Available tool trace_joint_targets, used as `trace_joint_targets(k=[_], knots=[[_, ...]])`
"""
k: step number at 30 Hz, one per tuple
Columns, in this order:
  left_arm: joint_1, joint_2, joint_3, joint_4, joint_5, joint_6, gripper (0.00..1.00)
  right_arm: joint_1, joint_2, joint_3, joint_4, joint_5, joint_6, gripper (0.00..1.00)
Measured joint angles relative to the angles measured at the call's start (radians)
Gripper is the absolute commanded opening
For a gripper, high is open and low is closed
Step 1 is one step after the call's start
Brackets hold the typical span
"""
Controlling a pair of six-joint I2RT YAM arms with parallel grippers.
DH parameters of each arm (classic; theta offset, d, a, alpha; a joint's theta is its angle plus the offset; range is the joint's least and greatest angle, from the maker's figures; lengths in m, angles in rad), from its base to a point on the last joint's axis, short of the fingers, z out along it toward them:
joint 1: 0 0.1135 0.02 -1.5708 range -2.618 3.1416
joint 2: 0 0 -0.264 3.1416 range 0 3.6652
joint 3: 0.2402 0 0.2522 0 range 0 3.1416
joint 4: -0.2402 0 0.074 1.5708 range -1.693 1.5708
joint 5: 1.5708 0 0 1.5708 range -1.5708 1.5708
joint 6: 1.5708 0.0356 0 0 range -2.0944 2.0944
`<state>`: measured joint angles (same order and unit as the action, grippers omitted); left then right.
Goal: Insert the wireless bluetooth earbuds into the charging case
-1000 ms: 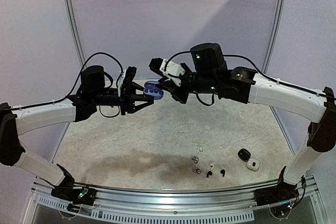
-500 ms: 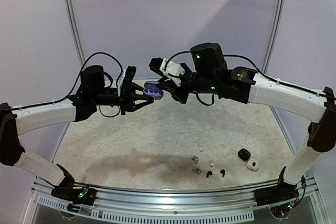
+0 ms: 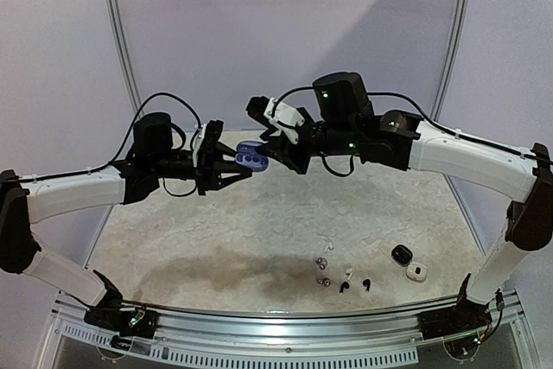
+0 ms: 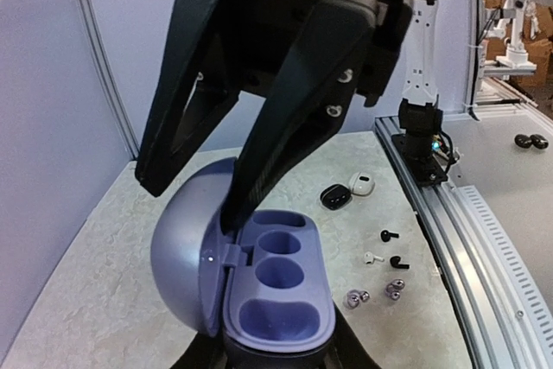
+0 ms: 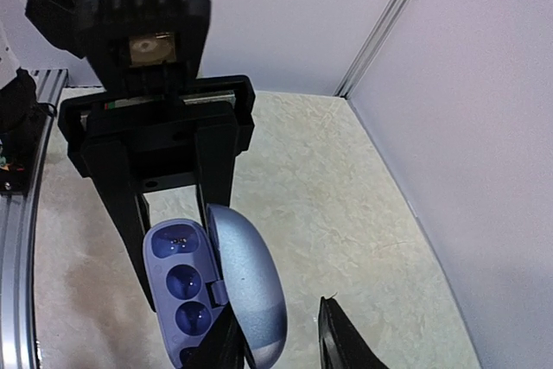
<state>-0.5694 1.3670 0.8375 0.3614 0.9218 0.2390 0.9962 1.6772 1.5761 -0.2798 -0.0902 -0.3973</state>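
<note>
Nearest the arm bases, a scatter of tiny loose plastic earbuds (image 3: 325,282), white, grey and black, lies on the pale mottled table (image 3: 216,239), right of centre. Just to their right sit a glossy black pebble-shaped case (image 3: 401,254) and a white pebble-shaped case (image 3: 416,271), close together. Farther back, high over the table's middle, the rounded lilac-blue plastic charging case (image 3: 251,158) hangs in the air between the two hands. The left hand (image 3: 238,162) is closed on its base from the left. The right hand (image 4: 192,200) faces it with fingers parted and the raised lid (image 5: 246,274) between them, one finger against the lid's inner edge and the other seemingly clear of the dome. The case's wells face up, its long axis runs along the left hand's reach, and the lid hinges on one long side. The earbuds lie below and nearward of both hands, on the right arm's side, so the unladen right hand looks the one to fetch them. The white and black earbuds are small, but the left wrist view shows which way their stems point.
</note>
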Motion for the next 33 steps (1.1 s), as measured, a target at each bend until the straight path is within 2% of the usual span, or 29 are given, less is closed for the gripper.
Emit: trace_joint_targets(k=[7,14,24,28,31,33], knots=[[0.0,0.0,-0.003,-0.004,0.019,0.09,0.0,-0.021,0.0,-0.001,-0.011,-0.08,0.071,0.36],[0.0,0.0,-0.02,-0.004,0.019,0.085,0.0,-0.051,0.017,0.0,-0.023,-0.163,0.152,0.38],[0.0,0.003,-0.037,0.029,-0.004,-0.037,0.0,-0.082,0.048,0.043,-0.058,-0.219,0.217,0.64],[0.0,0.015,-0.053,0.056,-0.016,-0.092,0.0,-0.09,0.056,0.082,-0.057,-0.239,0.234,0.71],[0.0,0.032,-0.066,0.068,-0.023,-0.124,0.0,-0.09,0.06,0.109,-0.056,-0.255,0.242,0.81],[0.0,0.035,-0.072,0.072,-0.03,-0.143,0.0,-0.091,0.061,0.123,-0.055,-0.266,0.255,0.83]])
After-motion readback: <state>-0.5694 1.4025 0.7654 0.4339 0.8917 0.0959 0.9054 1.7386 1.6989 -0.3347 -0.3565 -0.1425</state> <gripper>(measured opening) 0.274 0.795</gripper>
